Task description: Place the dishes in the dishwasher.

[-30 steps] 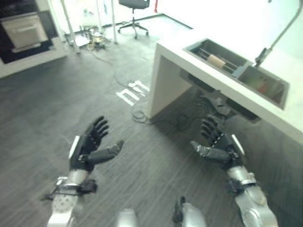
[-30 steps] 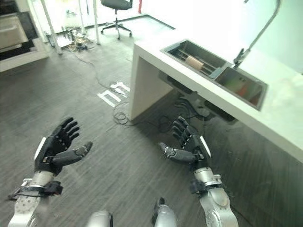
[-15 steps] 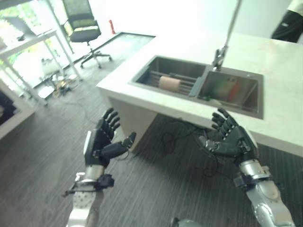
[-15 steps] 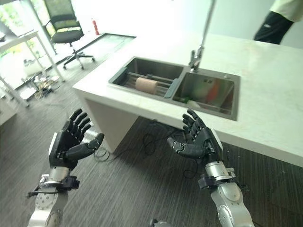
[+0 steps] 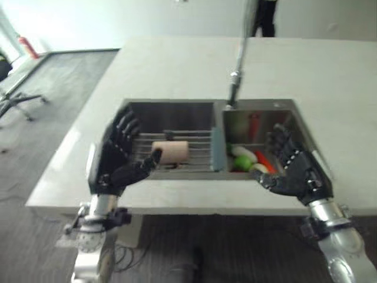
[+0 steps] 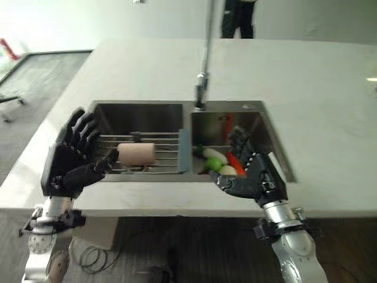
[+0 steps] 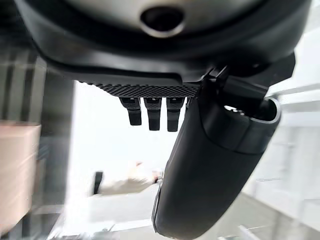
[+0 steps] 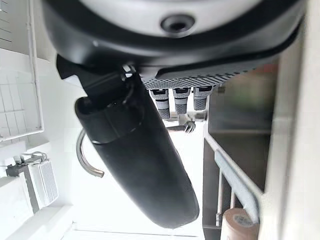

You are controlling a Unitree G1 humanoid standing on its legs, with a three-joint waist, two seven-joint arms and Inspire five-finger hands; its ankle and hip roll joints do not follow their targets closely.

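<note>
A steel double sink (image 5: 219, 105) is set into a white counter (image 5: 171, 68) straight ahead. In its left basin a tan cup (image 5: 171, 152) lies on its side on a wire rack (image 5: 197, 147). The right basin holds green, white and red items (image 5: 246, 160) in a small heap. My left hand (image 5: 115, 162) is open, palm inward, over the sink's left front corner with nothing in it. My right hand (image 5: 297, 172) is open and hovers over the right basin's front edge, just beside the heap. The tan cup (image 8: 240, 225) also appears past the right hand's thumb (image 8: 140, 160).
A tall faucet (image 5: 237, 65) rises behind the divider between the basins. A person (image 5: 263, 15) stands at the counter's far side. Grey floor (image 5: 47, 88) and an office chair's base (image 5: 15, 103) lie to the left.
The whole picture has swung from the floor and the counter's corner to face the sink head-on, much closer. Both hands stay raised and open.
</note>
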